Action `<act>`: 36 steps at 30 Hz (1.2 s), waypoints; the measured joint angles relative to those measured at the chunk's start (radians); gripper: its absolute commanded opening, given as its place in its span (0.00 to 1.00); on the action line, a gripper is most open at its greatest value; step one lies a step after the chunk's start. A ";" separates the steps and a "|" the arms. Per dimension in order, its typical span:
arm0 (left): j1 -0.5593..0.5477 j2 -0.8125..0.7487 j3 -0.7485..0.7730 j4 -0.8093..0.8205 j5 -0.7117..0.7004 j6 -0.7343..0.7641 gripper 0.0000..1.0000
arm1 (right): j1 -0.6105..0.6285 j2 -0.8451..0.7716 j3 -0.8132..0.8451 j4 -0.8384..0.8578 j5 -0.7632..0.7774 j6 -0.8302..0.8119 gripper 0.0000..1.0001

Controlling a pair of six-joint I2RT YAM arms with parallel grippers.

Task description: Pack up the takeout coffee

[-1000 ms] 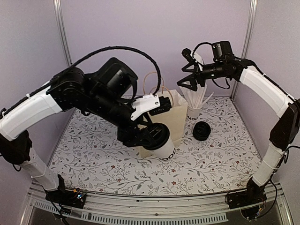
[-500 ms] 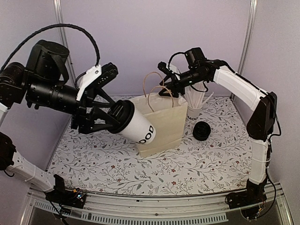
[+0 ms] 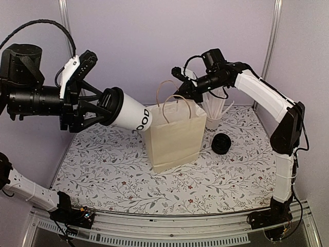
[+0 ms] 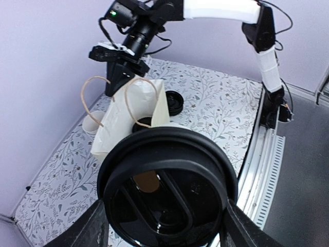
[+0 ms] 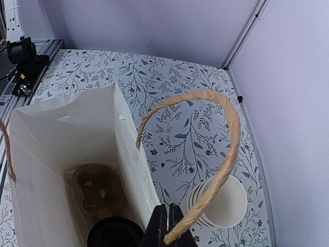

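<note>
Since 0.5 s ago the left gripper [image 3: 105,109] has lifted and drawn back to the left. The cup [image 3: 131,114], which it clamps by the lidded end, now hangs above the desk [image 3: 103,170], clear of the bag [image 3: 175,139]. Cup axis is near horizontal: lid at the gripper, base pointing right and close to the bag's upper left edge, bag mouth right of and just below that base. Beyond it the right gripper [image 3: 181,94], pinched on a handle [image 5: 226,139], holds the mouth open, so I judge the cup needs tipping upright before it goes in.
</note>
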State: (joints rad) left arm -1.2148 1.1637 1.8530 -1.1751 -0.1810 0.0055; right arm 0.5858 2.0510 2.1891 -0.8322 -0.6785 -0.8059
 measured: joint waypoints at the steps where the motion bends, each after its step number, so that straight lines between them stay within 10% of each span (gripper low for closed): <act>1: 0.000 -0.006 0.000 0.004 -0.027 -0.003 0.58 | 0.006 0.000 0.001 0.000 0.008 0.000 0.00; 21: 0.000 -0.027 -0.020 0.108 -0.279 0.019 0.56 | 0.139 -0.110 -0.078 0.243 0.354 0.182 0.00; 36: 0.033 0.060 -0.039 0.094 -0.272 0.005 0.53 | 0.154 -0.208 -0.334 0.248 0.263 0.254 0.00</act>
State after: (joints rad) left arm -1.1816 1.2232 1.8141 -1.0809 -0.4534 0.0101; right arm 0.7395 1.8431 1.8549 -0.5842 -0.4156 -0.5522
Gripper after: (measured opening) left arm 0.684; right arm 0.012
